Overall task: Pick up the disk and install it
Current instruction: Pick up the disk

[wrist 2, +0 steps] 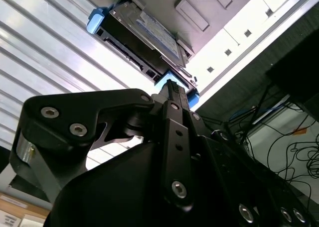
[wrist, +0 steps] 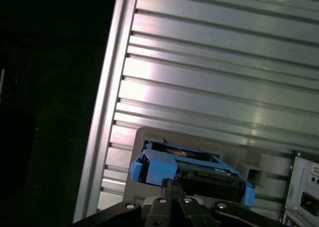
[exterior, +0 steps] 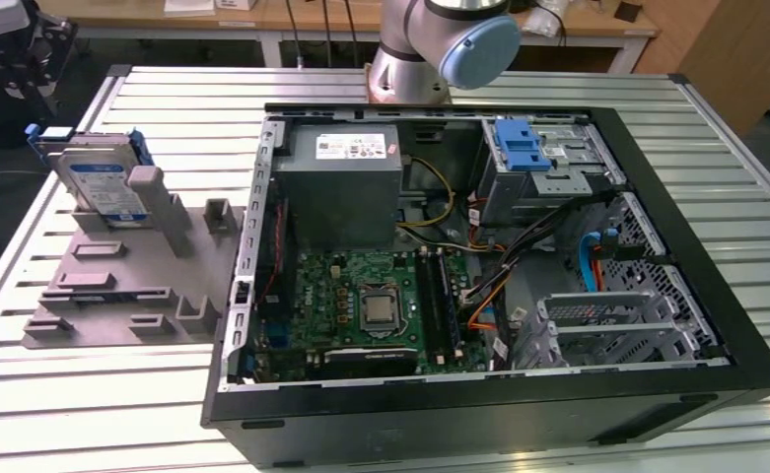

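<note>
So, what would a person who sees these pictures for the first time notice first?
The open computer case takes the middle of the exterior view, its green motherboard exposed. On the exterior view's left the disk stands upright in a grey holder. In the first wrist view the gripper hangs close to its blue carrier.

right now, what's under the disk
A grey slotted stand on the ribbed metal table; the disk stands upright in it. The stand's uprights cover the disk's lower edge, so its seating cannot be seen.
</note>
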You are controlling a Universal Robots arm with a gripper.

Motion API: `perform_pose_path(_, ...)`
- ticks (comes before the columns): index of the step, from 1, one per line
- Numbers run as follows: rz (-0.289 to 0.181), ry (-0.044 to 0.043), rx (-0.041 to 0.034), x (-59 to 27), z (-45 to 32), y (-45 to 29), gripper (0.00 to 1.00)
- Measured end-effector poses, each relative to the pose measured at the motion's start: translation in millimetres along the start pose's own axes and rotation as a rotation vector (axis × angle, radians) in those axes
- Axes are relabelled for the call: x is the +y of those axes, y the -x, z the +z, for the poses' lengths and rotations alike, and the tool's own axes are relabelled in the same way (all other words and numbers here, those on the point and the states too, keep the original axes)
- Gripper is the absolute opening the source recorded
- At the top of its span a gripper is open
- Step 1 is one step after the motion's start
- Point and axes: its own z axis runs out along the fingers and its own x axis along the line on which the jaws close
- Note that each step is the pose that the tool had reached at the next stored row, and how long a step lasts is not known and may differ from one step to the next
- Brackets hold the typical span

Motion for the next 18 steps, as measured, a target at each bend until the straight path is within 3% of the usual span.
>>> perform_pose_path(18, -0.058, -0.0005, 0.0009, 0.0, 0.0, 0.0, 0.11)
